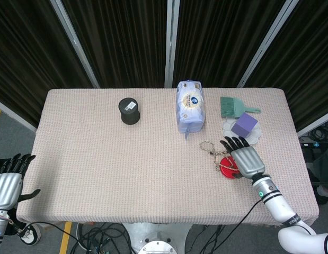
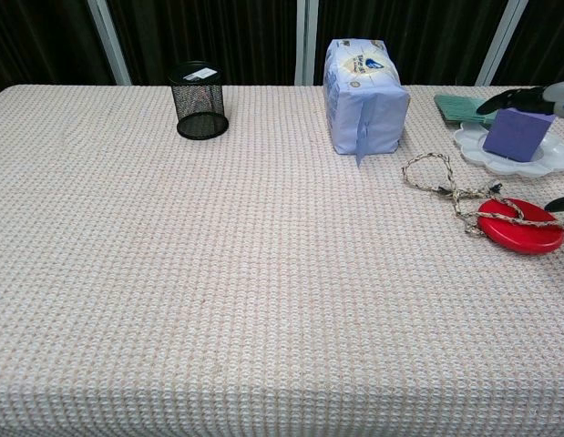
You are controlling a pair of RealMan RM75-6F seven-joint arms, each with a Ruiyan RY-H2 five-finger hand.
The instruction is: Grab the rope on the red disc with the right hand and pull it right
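The red disc (image 1: 225,165) lies at the table's right side, partly under my right hand (image 1: 245,160). That hand hovers over the disc's right half with its fingers spread and pointing up-left, holding nothing. The rope (image 1: 211,152) runs off the disc to the left and ends in a small loop on the cloth. In the chest view the red disc (image 2: 521,226) and the looped rope (image 2: 436,188) are plain to see, and only my right hand's dark fingertips (image 2: 511,100) enter at the right edge. My left hand (image 1: 7,184) hangs off the table's front-left corner, fingers apart.
A blue-white package (image 1: 190,106) stands at the back centre and a black mesh cup (image 1: 130,110) to its left. A green brush (image 1: 235,107) and a purple block (image 1: 244,126) on a white plate (image 1: 231,134) sit just behind the disc.
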